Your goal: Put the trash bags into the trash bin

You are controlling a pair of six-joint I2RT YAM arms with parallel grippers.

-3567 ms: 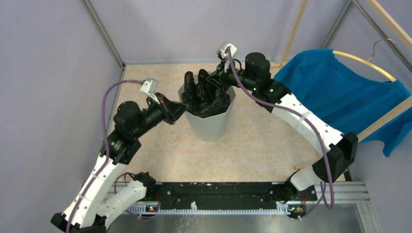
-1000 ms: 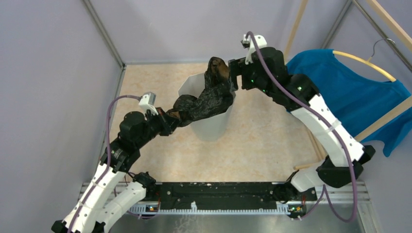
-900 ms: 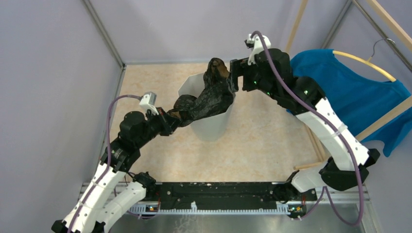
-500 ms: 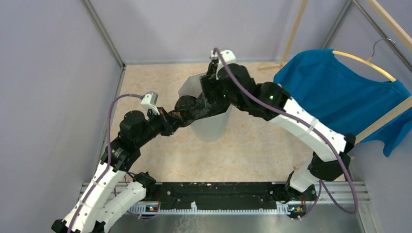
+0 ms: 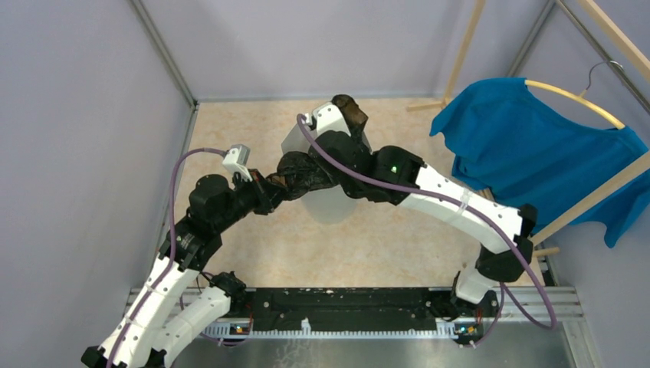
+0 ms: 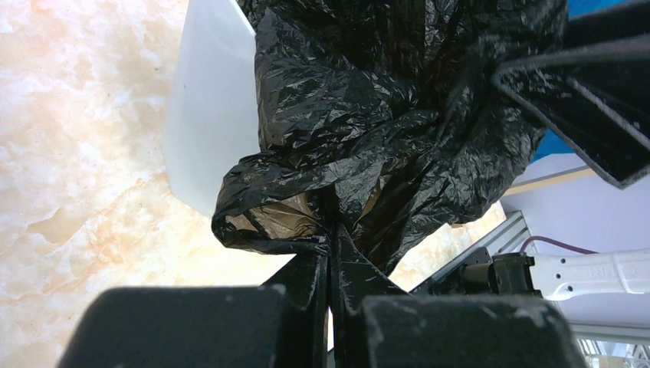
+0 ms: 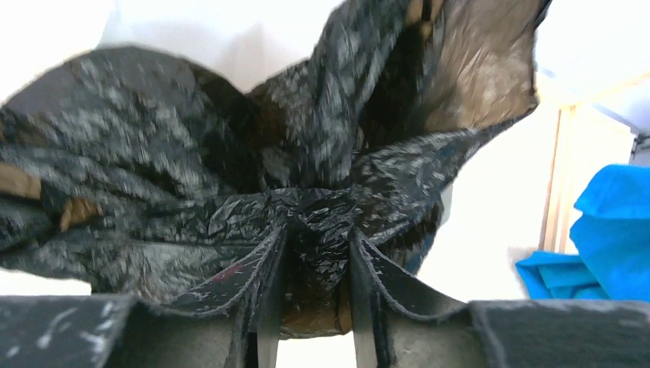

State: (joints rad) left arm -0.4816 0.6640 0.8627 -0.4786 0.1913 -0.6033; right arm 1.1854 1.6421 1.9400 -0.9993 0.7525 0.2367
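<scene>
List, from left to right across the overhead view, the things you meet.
left end effector → trash bag → blue T-shirt. The trash bin and the right end effector overlap the bag, so they are left out.

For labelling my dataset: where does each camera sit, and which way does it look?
Top external: above and behind the bases, looking down; left arm, right arm, trash bin show.
Left wrist: on the left arm, facing the trash bag; left tool shut on it.
Right wrist: on the right arm, facing the same bag; right tool shut on it.
Shared: all three show the bag.
</scene>
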